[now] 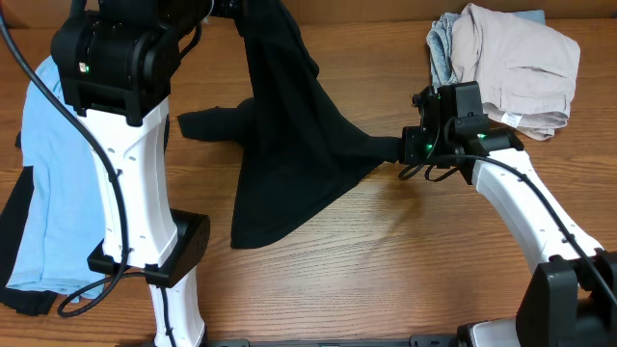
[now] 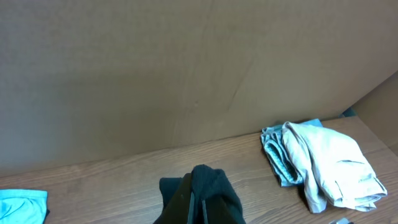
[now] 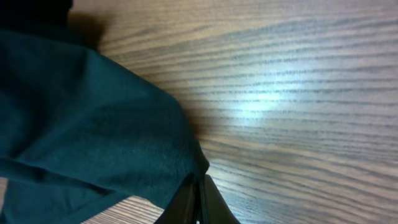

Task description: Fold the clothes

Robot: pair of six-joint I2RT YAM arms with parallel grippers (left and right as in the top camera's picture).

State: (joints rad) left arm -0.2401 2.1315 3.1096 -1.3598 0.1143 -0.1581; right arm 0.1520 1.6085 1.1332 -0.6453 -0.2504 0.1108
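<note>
The black T-shirt [image 1: 289,135] hangs stretched between both grippers above the wooden table, with its lower part draped on the wood. My left gripper [image 1: 231,8] is shut on the shirt's top edge at the back; its wrist view shows the fingers [image 2: 198,202] pinching a bunched black fold [image 2: 208,180]. My right gripper [image 1: 397,149] is shut on a corner of the shirt at the right; its wrist view shows the fingers [image 3: 198,199] clamped on dark cloth [image 3: 93,124]. A light blue T-shirt [image 1: 43,183] lies at the left edge, partly behind the left arm.
A pile of folded beige and grey-blue garments [image 1: 506,67] sits at the back right, also in the left wrist view [image 2: 323,162]. A cardboard wall [image 2: 186,68] stands behind the table. Another dark cloth [image 1: 14,226] lies under the blue shirt at the left.
</note>
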